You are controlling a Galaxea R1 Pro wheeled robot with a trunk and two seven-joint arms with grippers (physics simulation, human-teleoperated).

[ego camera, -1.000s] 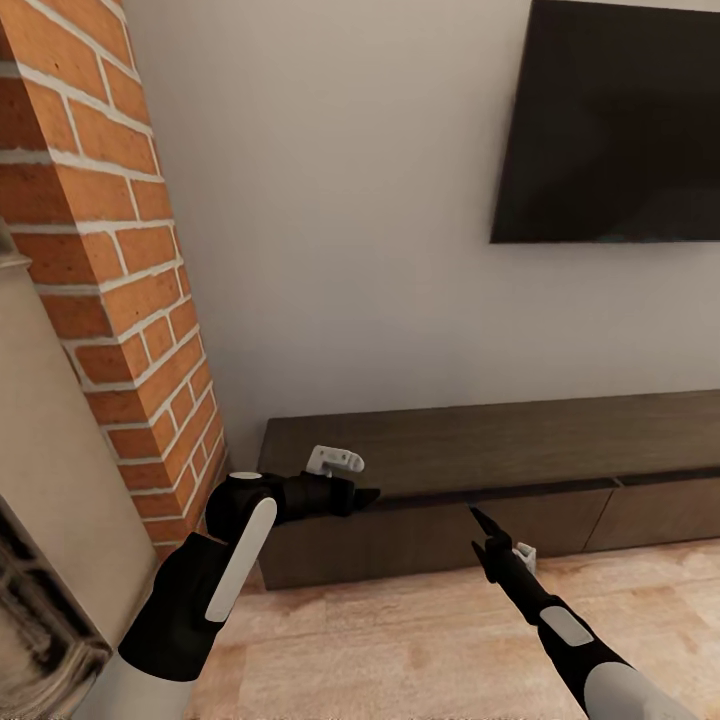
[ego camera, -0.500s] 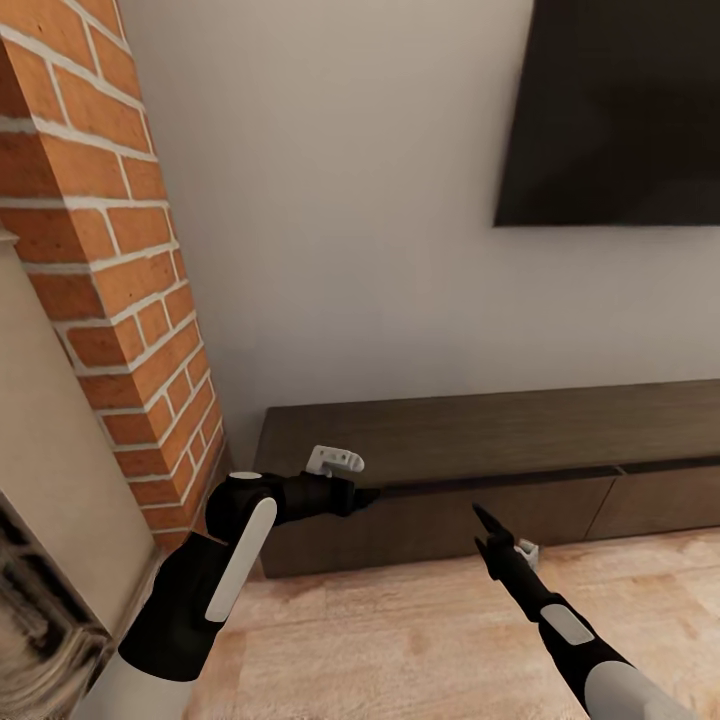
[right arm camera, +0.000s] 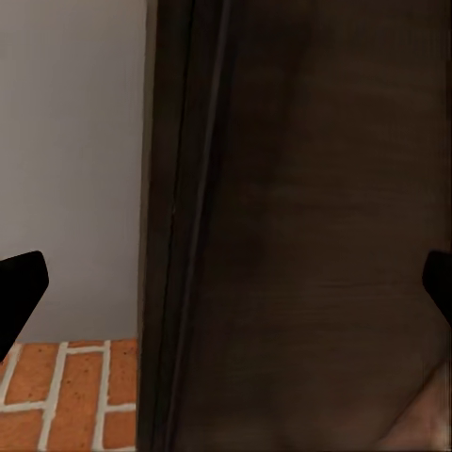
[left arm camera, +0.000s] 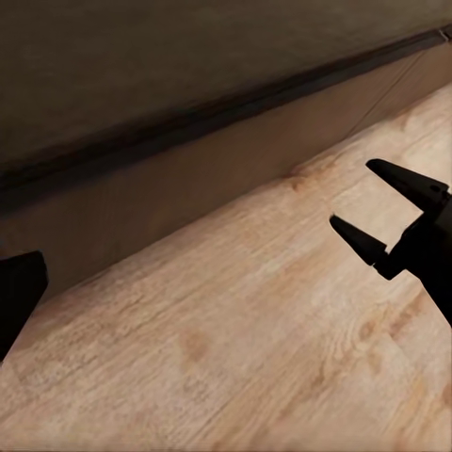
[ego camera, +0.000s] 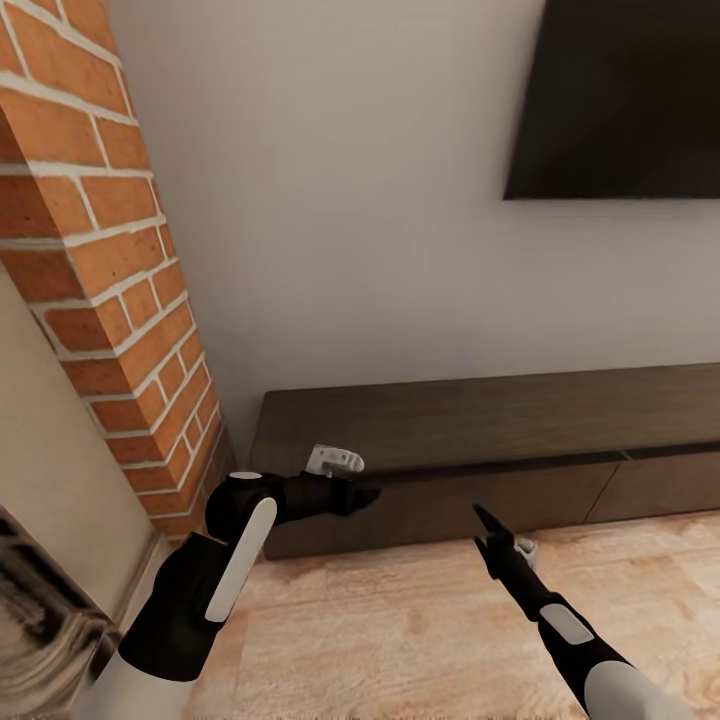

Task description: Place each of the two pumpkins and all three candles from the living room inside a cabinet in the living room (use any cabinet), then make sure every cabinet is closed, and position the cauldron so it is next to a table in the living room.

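Nearest, both arms reach over the wood floor (ego camera: 420, 640) with nothing held: the right gripper (ego camera: 487, 528) has its fingers spread wide and points at the cabinet (ego camera: 480, 430) front, while the left gripper (ego camera: 368, 493) sits at the slot under the cabinet top, and I cannot tell how far its fingers are parted. Beyond them the cabinet runs along the wall (ego camera: 330, 200) beside the brick column (ego camera: 110, 250), its fronts looking shut, and the arms are just held still. Pumpkins, candles and cauldron are nowhere here, and a TV (ego camera: 630, 90) hangs above.
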